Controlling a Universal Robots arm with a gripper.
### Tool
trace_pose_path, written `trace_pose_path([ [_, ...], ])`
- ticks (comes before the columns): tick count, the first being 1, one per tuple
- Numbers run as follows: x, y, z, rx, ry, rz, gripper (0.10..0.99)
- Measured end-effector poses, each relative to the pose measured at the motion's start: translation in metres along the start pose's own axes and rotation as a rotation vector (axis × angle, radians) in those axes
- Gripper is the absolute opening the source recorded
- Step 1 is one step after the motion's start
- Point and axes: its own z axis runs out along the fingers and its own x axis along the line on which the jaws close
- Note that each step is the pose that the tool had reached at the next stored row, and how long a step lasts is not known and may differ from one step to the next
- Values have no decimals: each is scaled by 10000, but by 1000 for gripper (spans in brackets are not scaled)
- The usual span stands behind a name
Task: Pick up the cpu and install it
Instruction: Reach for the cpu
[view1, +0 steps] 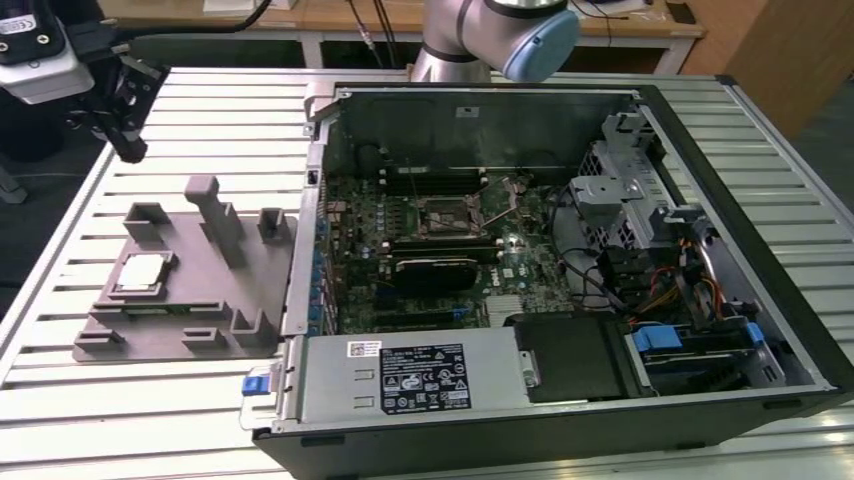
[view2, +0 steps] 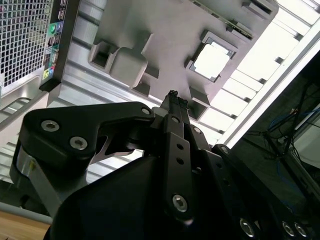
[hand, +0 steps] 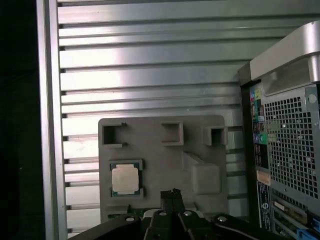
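Observation:
The cpu (view1: 140, 272), a small silver square with a pale rim, lies flat in a recess of the grey fixture plate (view1: 200, 320) at the exterior view's left. Both wrist views show the cpu (view2: 212, 61) (hand: 125, 179) from above, some way below the fingers. My gripper (view1: 130, 148) hangs high over the slatted table, beyond the plate's far end and clear of it. In both wrist views my gripper (view2: 173, 96) (hand: 171, 193) has its two fingertips pressed together with nothing between them. The open motherboard socket (view1: 447, 213) sits inside the computer case.
The open computer case (view1: 747, 330) lies on its side to the exterior view's right of the plate, its rear panel (hand: 285, 145) close by. Upright posts (view1: 220, 220) rise from the plate. A black heatsink block (view1: 434, 272) sits on the motherboard. The slatted table (view1: 200, 110) surrounds everything.

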Motion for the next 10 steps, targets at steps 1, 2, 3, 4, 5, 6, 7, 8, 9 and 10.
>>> trace_pose_path([
  [1,10,-1,5,0,0,0,106],
  [2,19,-2,11,0,0,0,106],
  [3,29,-3,16,0,0,0,106],
  [4,39,-4,21,0,0,0,106],
  [5,50,-5,27,0,0,0,106],
  [6,61,-6,34,0,-1,0,106],
  [7,73,-7,41,-1,-1,0,106],
  [8,84,-9,48,0,0,0,106],
  [9,96,-10,55,1,0,0,106],
  [10,108,-11,63,0,0,0,106],
])
